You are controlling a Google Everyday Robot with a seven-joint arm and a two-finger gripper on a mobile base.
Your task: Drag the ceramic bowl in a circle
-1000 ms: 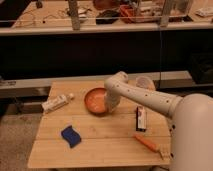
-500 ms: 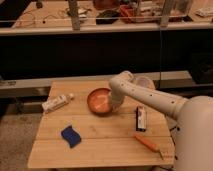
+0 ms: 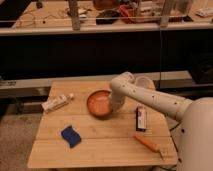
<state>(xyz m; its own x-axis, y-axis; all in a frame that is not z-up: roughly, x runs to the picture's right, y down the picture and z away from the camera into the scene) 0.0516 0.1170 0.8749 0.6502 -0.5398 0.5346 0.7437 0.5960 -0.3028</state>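
Ceramic bowl (image 3: 99,104): round, shallow, glossy orange-brown w/ paler speckled inside and darker rim, sitting mid slatted wood table (image 3: 100,147). Gripper (image 3: 117,102) is down at the bowl's R rim; clamped or loose, can't tell. L of bowl: white tube (image 3: 57,102). Front-L: soft blue sponge (image 3: 71,135). R: flat dark box (image 3: 141,119). Front-R: orange-handled spatula.

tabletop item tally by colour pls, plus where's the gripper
Orange: 2, ceramic bowl and spatula handle
White: 2, tube and cup
Blue: 1, sponge
Dark and white: 1, packet
Total: 6
The gripper is down at the ceramic bowl's right rim.
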